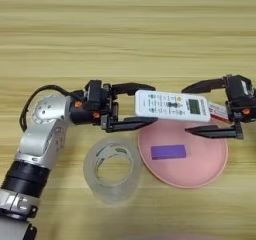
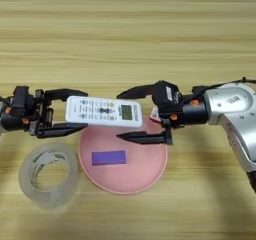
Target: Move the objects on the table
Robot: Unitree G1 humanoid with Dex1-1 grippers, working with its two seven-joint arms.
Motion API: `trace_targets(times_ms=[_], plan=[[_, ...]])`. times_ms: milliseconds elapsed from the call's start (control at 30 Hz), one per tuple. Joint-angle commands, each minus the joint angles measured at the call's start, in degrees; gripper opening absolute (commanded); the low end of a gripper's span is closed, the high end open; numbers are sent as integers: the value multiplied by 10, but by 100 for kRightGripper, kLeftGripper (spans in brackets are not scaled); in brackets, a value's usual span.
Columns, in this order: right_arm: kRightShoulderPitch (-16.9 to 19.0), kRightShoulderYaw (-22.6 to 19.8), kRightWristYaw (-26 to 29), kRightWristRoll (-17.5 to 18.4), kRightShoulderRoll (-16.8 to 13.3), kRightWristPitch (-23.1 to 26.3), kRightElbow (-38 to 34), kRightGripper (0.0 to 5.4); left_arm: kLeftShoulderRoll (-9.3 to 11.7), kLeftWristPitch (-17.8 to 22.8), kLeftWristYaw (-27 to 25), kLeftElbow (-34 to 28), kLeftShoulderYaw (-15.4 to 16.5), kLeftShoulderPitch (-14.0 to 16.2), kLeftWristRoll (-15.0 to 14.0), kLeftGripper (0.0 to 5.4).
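Two grippers flank white button remote with small screen (image 1: pixel 172 105), raised over far rim of round pink plate (image 1: pixel 210 166). Left gripper (image 1: pixel 131 106) jaws closed on left end; right gripper (image 2: pixel 134 114) jaws apart around right end. Judgement: keep left side closed firmly while other withdraws; keep remote level. Wide clear tape roll (image 1: pixel 112 170) on bench beside plate.

A robotics test bench, by the look of it: two silver-black robot arms, the left arm (image 1: pixel 42 134) and the right arm (image 2: pixel 232 109), reach over a light wood-grain surface (image 1: pixel 125 29) that fills the whole view. The props are household odds and ends, a white remote (image 1: pixel 172 105), a clear tape roll (image 1: pixel 111 170) and a pink plate (image 1: pixel 190 159) bearing a small purple block (image 1: pixel 168 151). No walls or furniture show.
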Motion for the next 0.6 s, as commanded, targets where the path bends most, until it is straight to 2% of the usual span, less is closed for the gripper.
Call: trace_targets(times_ms=[33, 167, 333, 500, 600], plan=[[-12, -15, -7, 28, 6, 15, -6, 497, 1, -10, -3, 9, 4, -12, 16, 286], [-21, -30, -23, 61, 17, 31, -12, 539, 1, -12, -6, 16, 5, -15, 21, 286], [-35, -56, -57, 98, 37, 49, -12, 540, 2, -22, -6, 42, 4, -29, 39, 286], [-48, -88, -115, 117, 67, 50, -2, 540, 1, -37, -5, 71, 1, -41, 58, 286], [-53, -109, -164, 115, 93, 42, 8, 540, 1, -45, -3, 83, -1, -46, 68, 286]])
